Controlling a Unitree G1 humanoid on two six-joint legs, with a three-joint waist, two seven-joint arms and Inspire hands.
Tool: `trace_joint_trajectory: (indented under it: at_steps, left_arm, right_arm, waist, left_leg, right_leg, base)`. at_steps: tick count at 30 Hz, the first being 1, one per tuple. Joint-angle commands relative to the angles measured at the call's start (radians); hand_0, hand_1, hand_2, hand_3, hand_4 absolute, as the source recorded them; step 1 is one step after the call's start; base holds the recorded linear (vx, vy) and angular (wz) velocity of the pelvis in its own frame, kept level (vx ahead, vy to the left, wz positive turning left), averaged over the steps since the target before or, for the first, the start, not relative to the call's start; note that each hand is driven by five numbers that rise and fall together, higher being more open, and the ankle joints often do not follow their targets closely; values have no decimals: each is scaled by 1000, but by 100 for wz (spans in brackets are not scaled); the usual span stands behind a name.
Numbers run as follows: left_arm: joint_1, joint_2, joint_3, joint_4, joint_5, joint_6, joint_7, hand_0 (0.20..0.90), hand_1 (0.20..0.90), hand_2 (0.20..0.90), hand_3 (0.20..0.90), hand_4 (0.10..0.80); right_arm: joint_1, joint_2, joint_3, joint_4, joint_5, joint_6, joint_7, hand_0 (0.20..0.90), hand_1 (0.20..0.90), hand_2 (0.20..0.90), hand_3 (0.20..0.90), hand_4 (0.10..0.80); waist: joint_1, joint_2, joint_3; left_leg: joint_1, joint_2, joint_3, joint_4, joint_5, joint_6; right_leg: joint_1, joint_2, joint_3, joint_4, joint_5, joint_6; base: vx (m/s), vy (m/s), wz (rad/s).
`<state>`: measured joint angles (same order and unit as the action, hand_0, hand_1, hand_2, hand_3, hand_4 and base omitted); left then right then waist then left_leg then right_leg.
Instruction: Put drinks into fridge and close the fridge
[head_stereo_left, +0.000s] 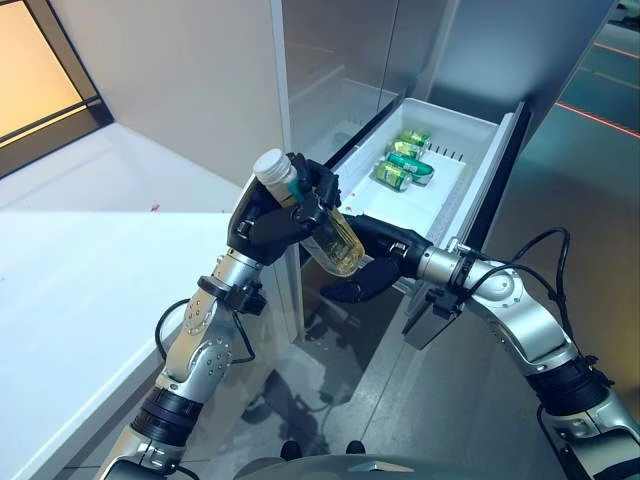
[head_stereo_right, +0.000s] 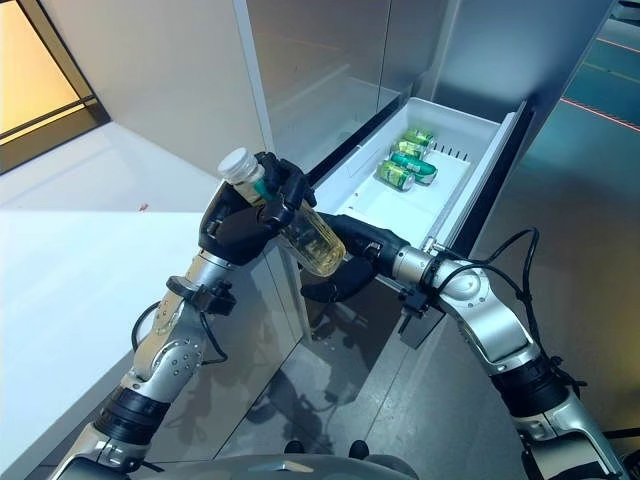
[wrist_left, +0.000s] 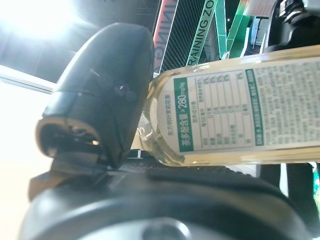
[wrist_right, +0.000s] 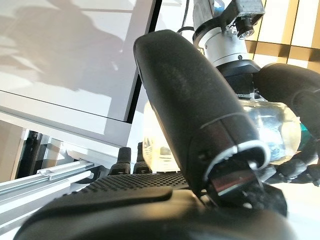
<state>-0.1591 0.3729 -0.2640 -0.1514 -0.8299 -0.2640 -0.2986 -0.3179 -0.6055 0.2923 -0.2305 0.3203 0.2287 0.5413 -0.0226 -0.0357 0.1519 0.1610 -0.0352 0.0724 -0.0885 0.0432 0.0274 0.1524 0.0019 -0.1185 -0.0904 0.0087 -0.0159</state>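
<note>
Holding a clear bottle (head_stereo_left: 325, 225) of pale yellow drink up in front of the open fridge drawer (head_stereo_left: 478, 180), the left hand (head_stereo_left: 268, 222) has its fingers clamped round the upper body and neck, white cap (head_stereo_left: 270, 164) pointing up and away from the drawer, base tipped down toward it; my guess is it's angled like that so it can go in lying flat, same as the cans.

The right hand (head_stereo_left: 385, 258) sits just below and behind the bottle's lower end, at the near corner of the drawer; its fingers look loosely spread rather than curled on anything, and the right wrist view shows the bottle just past its thumb (wrist_right: 200, 115), so it reads like a support or a handover position; can't say for sure that it's touching the bottle.

Inside the drawer, toward its far end, a few green cans (head_stereo_left: 404, 165) lie on their sides in a cluster; the near stretch of the white drawer floor is bare, which looks like the spot for the bottle.

Left of the drawer is the white tabletop (head_stereo_left: 70, 290), nothing on it that I can make out; the drawer is pulled well out, so closing is not yet done.
</note>
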Motion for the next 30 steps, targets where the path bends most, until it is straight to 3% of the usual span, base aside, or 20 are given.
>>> trace_joint_trajectory:
  at_steps: [1, 15, 16, 17, 18, 23, 30]
  left_arm:
    - [-201, -35, -37, -49, 32, -138, -7, 300, 300, 300, 200, 100]
    - [-208, 1, -53, -17, 87, -178, 25, 300, 300, 300, 200, 100]
    - [-207, 4, -54, -17, 82, -179, 23, 300, 300, 300, 200, 100]
    - [-207, 4, -54, -17, 81, -180, 23, 300, 300, 300, 200, 100]
    - [-205, 5, -52, -19, 69, -181, 16, 300, 300, 300, 200, 100]
    - [-198, 3, -59, -32, 54, -195, -3, 300, 300, 300, 200, 100]
    - [-222, 23, -78, -36, 195, -246, 64, 300, 300, 300, 200, 100]
  right_arm:
    - [-165, 72, 8, -74, 131, -55, -12, 900, 900, 900, 900, 800]
    - [-144, 100, 14, -2, 251, 29, -96, 900, 900, 900, 900, 800]
    - [-142, 100, 15, 1, 253, 34, -92, 648, 648, 648, 606, 506]
    - [-142, 99, 15, 2, 255, 37, -92, 531, 531, 531, 469, 369]
    - [-135, 99, 14, 1, 264, 62, -81, 300, 300, 300, 200, 100]
    - [-116, 100, 22, 11, 248, 59, -76, 300, 300, 300, 200, 100]
    - [-126, 97, 23, 26, 232, 50, -110, 300, 300, 300, 200, 100]
  waist:
    - [5, -4, -83]
    - [5, 0, -85]
    - [5, 0, -86]
    - [5, 0, -86]
    - [4, 0, -87]
    - [3, 1, -87]
    - [-3, 0, -85]
  left_leg:
    - [5, -7, 4, 1, -76, -6]
    - [9, -8, 6, 1, -75, -6]
    - [8, -8, 6, 1, -75, -6]
    - [8, -8, 6, 1, -75, -6]
    - [8, -8, 5, 1, -75, -7]
    - [8, -6, 8, 1, -74, -7]
    - [8, -6, 10, 1, -76, -5]
  right_leg:
    - [-11, -7, -17, 56, -31, 64]
    - [-9, -10, -23, 56, -31, 66]
    - [-9, -10, -23, 56, -31, 66]
    - [-9, -10, -23, 56, -31, 66]
    - [-9, -10, -21, 54, -30, 67]
    - [-8, -11, -23, 52, -28, 67]
    - [-8, -10, -19, 49, -26, 67]
  base:
    - [0, 0, 0]
    - [0, 0, 0]
    - [0, 0, 0]
    - [0, 0, 0]
    - [0, 0, 0]
    - [0, 0, 0]
    - [0, 0, 0]
